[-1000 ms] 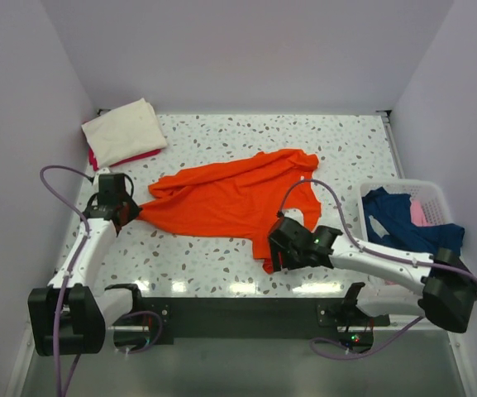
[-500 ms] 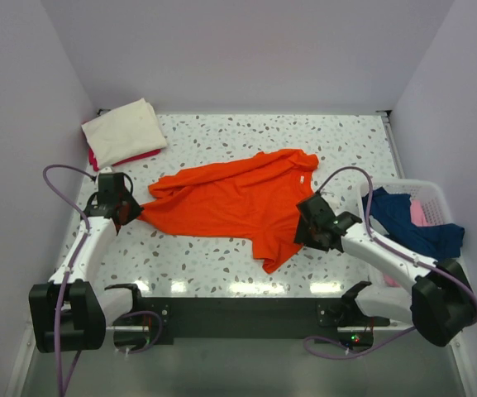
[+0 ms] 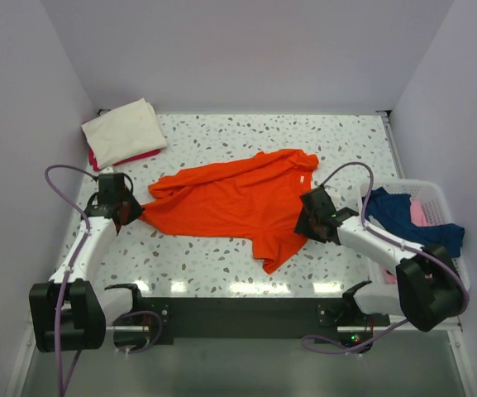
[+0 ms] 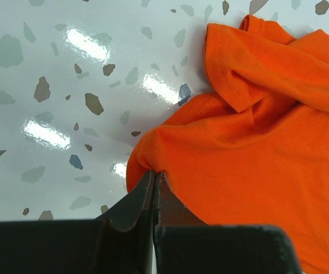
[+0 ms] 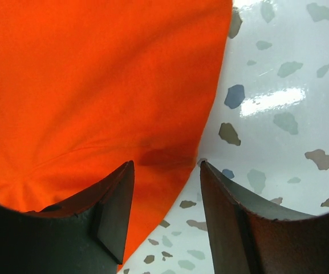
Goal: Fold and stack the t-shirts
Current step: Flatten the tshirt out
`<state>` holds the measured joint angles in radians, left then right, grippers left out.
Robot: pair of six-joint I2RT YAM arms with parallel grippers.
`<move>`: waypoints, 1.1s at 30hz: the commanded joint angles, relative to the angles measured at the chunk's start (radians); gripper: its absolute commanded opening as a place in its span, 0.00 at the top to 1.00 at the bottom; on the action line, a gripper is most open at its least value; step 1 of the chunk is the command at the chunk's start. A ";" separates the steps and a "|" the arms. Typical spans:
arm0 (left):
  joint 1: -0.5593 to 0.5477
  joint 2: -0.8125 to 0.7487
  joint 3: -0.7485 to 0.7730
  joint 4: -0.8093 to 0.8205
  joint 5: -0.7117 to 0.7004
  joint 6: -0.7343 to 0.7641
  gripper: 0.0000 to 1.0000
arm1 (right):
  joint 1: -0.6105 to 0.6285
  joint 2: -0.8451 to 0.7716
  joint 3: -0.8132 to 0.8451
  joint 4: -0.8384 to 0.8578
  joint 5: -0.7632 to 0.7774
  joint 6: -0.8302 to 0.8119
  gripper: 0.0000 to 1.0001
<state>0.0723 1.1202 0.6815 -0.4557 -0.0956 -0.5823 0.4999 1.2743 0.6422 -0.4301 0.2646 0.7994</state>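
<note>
**Orange shirt pinched at its left end, straddled at its right hem**

Nearest the arm bases, the bright orange t-shirt [image 3: 230, 203] trails one narrow flap towards the near edge of the glossy, speckled terrazzo-pattern table [image 3: 337, 149]; the rest of the soft knit lies crumpled and spread across the middle, with rumpled folds and a stitched hem showing at its left end. At that left end the left gripper [image 4: 154, 174] has its dark, wedge-shaped fingers pressed together on a bunched fold of the orange cloth, gripping it. At the shirt's right hem the right gripper [image 5: 167, 165] stands with its jaws apart; one dark finger is over the smooth orange cloth and the other over bare table, the curved hem running between them, and nothing is held. Just right of the orange shirt sits a white plastic lattice basket [image 3: 403, 186]; a rumpled navy blue t-shirt [image 3: 403, 219] drapes over its rim, with a pale pink t-shirt [image 3: 418, 212] showing beside it. Far left of the orange shirt, in the back corner, a cream t-shirt [image 3: 124, 131] lies folded into a neat rectangle on top of a magenta t-shirt [image 3: 131, 157], whose edge peeks out beneath.
</note>
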 commanded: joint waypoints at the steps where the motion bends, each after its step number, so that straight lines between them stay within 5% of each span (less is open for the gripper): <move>1: 0.012 0.000 -0.002 0.052 0.019 0.016 1.00 | -0.023 0.023 -0.021 0.070 0.045 -0.012 0.47; 7: 0.012 0.003 -0.005 0.060 0.027 0.013 1.00 | -0.060 0.060 -0.036 0.114 0.032 -0.026 0.50; 10: 0.012 0.006 -0.010 0.066 0.031 0.013 1.00 | -0.066 0.088 -0.023 0.131 0.027 -0.029 0.60; 13: 0.012 0.000 -0.008 0.069 0.036 0.018 1.00 | -0.067 0.088 0.010 0.116 0.028 -0.043 0.79; 14: 0.012 -0.002 -0.004 0.068 0.034 0.018 1.00 | -0.070 0.080 0.026 0.099 0.036 -0.051 0.92; 16: 0.012 -0.017 0.001 0.069 0.042 0.027 1.00 | -0.072 0.024 0.088 0.025 0.045 -0.072 1.00; 23: 0.012 -0.071 0.072 0.065 0.097 0.062 1.00 | -0.077 -0.225 0.332 -0.192 0.081 -0.141 1.00; 33: 0.012 -0.325 0.292 -0.038 0.166 0.021 1.00 | -0.077 -0.357 0.671 -0.413 0.120 -0.224 1.00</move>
<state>0.0772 0.8944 0.8593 -0.4778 0.0525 -0.5564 0.4297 0.9443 1.2278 -0.7223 0.3355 0.6250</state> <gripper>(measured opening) 0.018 0.015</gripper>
